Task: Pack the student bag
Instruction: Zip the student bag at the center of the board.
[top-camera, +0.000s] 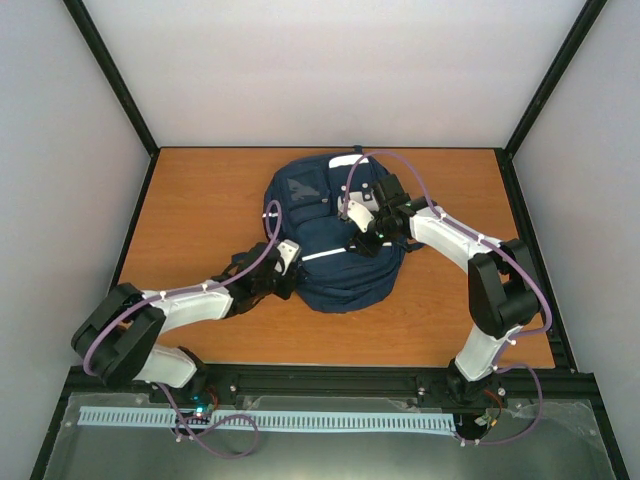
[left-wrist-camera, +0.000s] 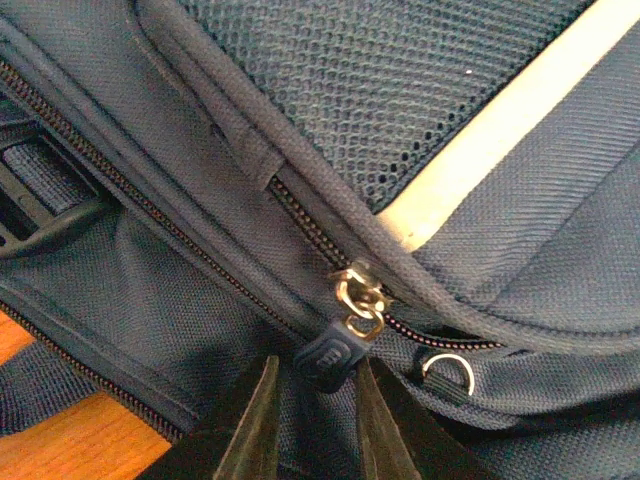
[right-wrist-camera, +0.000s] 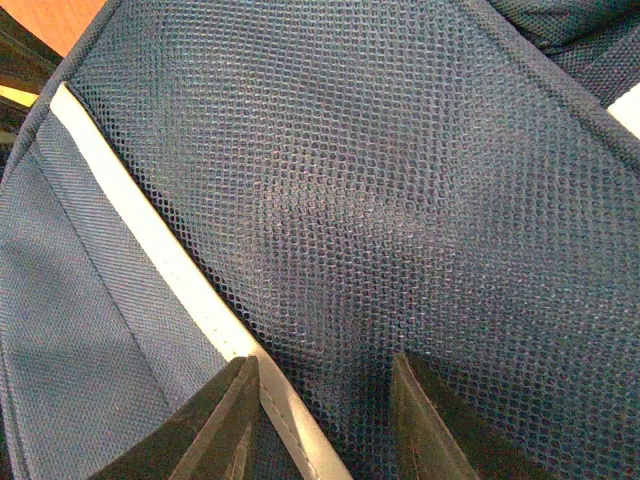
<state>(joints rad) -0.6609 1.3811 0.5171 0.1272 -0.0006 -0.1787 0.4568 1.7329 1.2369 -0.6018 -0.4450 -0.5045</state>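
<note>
At the near edge of the worktop (top-camera: 200, 200) the two arms reach forward from their bases. The left end effector (left-wrist-camera: 315, 372) sits low against the near left side of the student bag (top-camera: 340, 282). Its two dark fingers are slightly parted, and the dark blue zipper pull (left-wrist-camera: 328, 362) lies between their tips. I cannot tell whether they actually pinch it. Just beside the pull a small metal ring (left-wrist-camera: 447, 372) rests on the fabric.

The bag lies in the middle of the worktop, its front pockets facing up. Farther back, the right end effector (right-wrist-camera: 325, 362) presses onto the bag's right side. Its fingers stand apart over the mesh panel (right-wrist-camera: 380, 200), next to a white stripe (right-wrist-camera: 170, 260). It grips no fabric.
</note>
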